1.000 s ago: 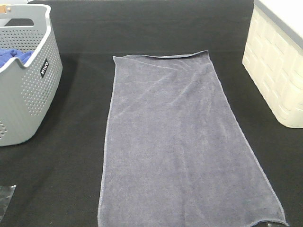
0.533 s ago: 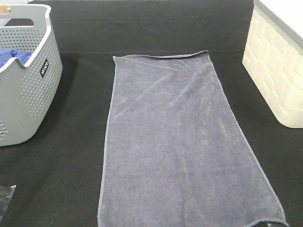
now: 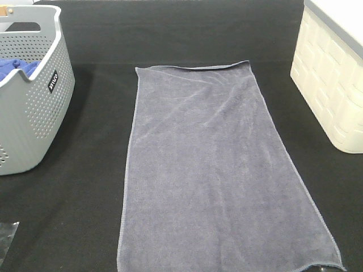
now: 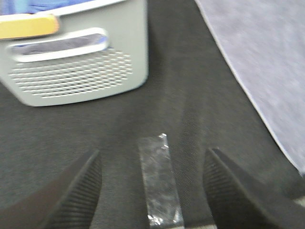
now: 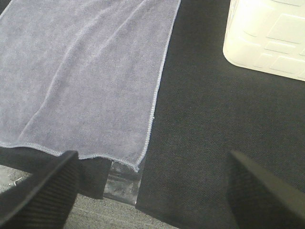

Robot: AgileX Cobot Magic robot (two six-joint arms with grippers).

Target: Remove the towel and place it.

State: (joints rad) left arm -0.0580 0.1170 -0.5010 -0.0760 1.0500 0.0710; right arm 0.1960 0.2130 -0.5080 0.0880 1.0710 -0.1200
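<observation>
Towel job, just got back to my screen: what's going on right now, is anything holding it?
Nothing holds it. The towel lies spread flat on the black table, between the grey perforated basket on the left and the cream bin on the right. A blue cloth sits in the basket. Both the left gripper and the right gripper are open and empty above the table near the towel's near edge; the right one looks down on the near right corner.

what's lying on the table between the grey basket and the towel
Nothing: in the high view only bare black cloth separates the grey basket from the spread towel. The left wrist view shows a clear tape strip nearer the camera.
</observation>
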